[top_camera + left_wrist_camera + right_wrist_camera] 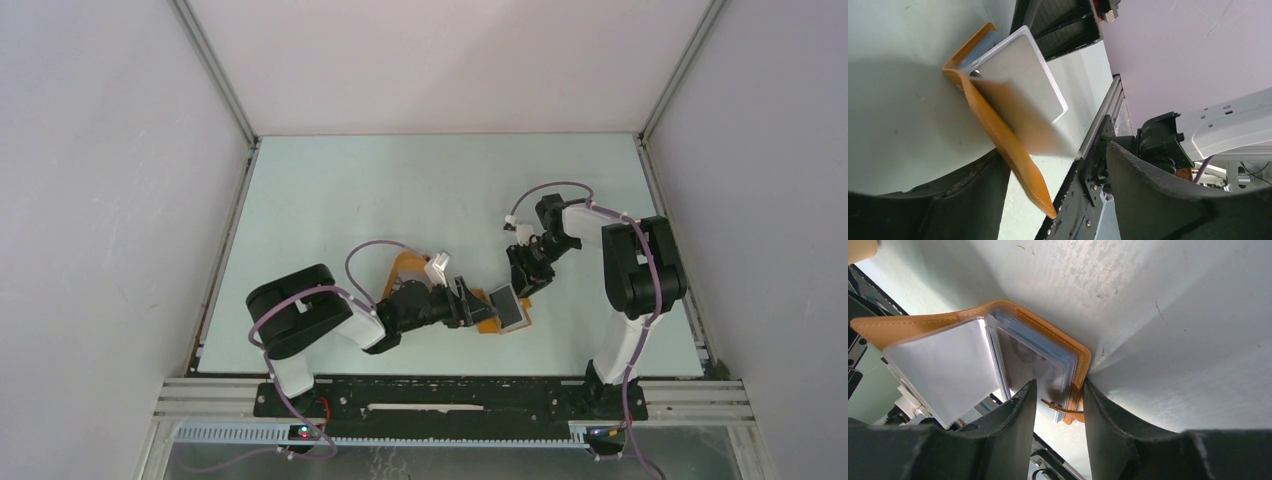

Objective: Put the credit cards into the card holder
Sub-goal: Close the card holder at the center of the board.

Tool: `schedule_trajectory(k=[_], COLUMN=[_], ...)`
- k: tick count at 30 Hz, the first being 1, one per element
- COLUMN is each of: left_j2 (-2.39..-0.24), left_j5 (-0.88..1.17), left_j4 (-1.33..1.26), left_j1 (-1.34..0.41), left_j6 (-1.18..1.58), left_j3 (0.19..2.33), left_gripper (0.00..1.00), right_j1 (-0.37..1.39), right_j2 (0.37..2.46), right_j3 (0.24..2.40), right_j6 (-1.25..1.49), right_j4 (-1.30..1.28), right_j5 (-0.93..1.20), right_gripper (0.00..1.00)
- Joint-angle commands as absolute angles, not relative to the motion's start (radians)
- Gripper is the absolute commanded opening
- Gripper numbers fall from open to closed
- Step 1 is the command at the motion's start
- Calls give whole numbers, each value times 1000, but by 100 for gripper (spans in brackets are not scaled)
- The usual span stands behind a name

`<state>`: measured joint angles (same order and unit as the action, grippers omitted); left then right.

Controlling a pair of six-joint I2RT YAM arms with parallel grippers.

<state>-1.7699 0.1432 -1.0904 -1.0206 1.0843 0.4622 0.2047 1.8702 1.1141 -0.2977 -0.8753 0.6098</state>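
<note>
Dark fingers of the right gripper sit closest to the lens. They are closed partway on the tab-side corner of the wallet, one finger against the clear sleeves and the other against the orange cover. The left gripper stands wide apart and holds nothing, with the wallet's other flap rising between its fingers nearer one of them.

The wallet lies open towards the near edge of the table, a little right of its middle. One of the wallet's own plastic sleeves stands open beside the raised flap. An orange tray shows just behind the left arm, mostly hidden.

By its look the wallet is light and soft. The flap curves on its own, so it would probably fold or slide if pushed without a hold. The stitched cover edge, where the right fingers are, seems the firmest place to pin it. The clear sleeves look thin and slick and likely to buckle.


No brand or writing can be read. One sleeve shows a faint grey print, too blurred to make out.
</note>
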Motion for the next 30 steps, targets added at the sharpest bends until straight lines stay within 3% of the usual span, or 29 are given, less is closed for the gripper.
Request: schedule_trajectory(k=[1,4,11,22,26,27,30], left_j2=[-1769,-1766,-1785,-1807,-1804,-1801,-1799], left_j5=[173,176,152,160,167,169,171], left_j4=[-1140,-1139,-1092,-1089,-1089,-1089,-1089], left_j1=[-1025,-1025,-1013,-1000,-997,-998,-997], left_j6=[1083,1076,1083,1077,1074,1070,1069], left_j3=[525,529,526,528,528,528,528], left_gripper=[73,73,70,68,67,67,67], right_j1=[207,206,181,105,78,61,60], right_j2=[1841,1824,1758,1594,1477,1383,1373], right_j3=[1137,1138,1142,1162,1133,1062,1027], right_j6=[-335,-353,-413,-564,-863,-1264,-1698], right_j4=[-899,-902,-913,-922,-935,-972,-1102], right_j5=[616,612,599,628,728,789,761], right_gripper=[49,52,69,70,68,72,80])
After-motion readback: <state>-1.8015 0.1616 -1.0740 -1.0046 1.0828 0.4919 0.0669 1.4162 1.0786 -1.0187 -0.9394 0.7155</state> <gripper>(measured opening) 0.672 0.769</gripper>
